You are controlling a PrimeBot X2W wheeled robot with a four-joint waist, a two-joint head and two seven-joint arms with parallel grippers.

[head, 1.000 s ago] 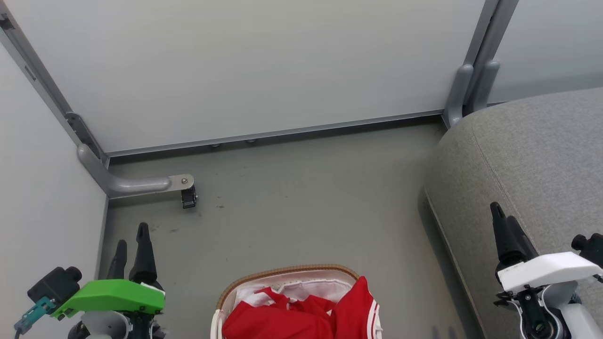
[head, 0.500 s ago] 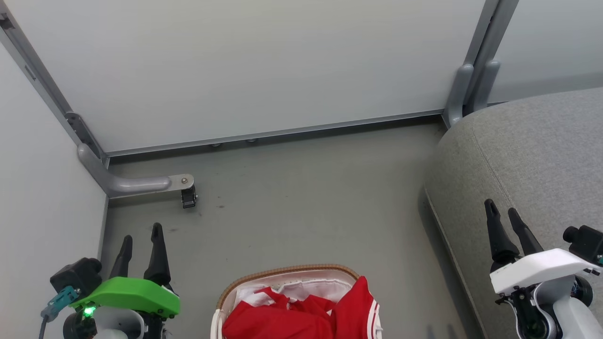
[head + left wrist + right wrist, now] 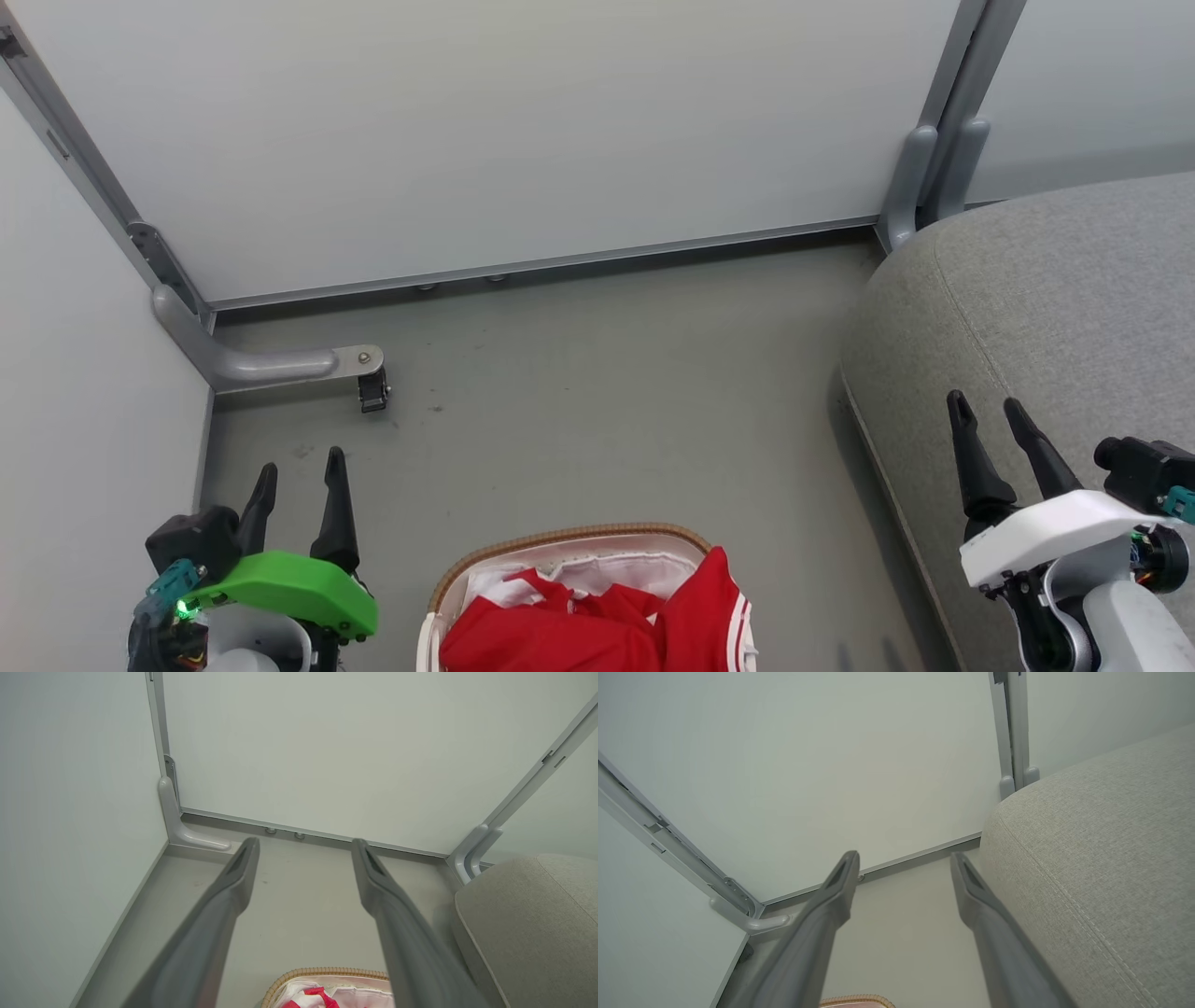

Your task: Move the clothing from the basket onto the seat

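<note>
The red clothing (image 3: 597,625) with white stripe trim lies heaped in the white basket (image 3: 569,539), whose brown woven rim shows at the bottom middle of the head view. The basket (image 3: 322,973) and a scrap of clothing (image 3: 317,995) also peek in at the bottom of the left wrist view. The grey seat (image 3: 1055,308) fills the right side. My left gripper (image 3: 301,471) hovers open over the floor left of the basket, nothing between its fingers. My right gripper (image 3: 985,406) hangs open and empty over the seat's left edge.
Pale partition walls (image 3: 485,131) enclose the grey floor (image 3: 607,392) at the back and left. A grey metal foot with a small black caster (image 3: 373,392) juts onto the floor at the back left. A grey post (image 3: 934,168) stands beside the seat's far corner.
Both grippers have turned so that their two fingers show side by side. The left one has shifted right toward the basket, the right one slightly left. Basket and clothing have not moved.
</note>
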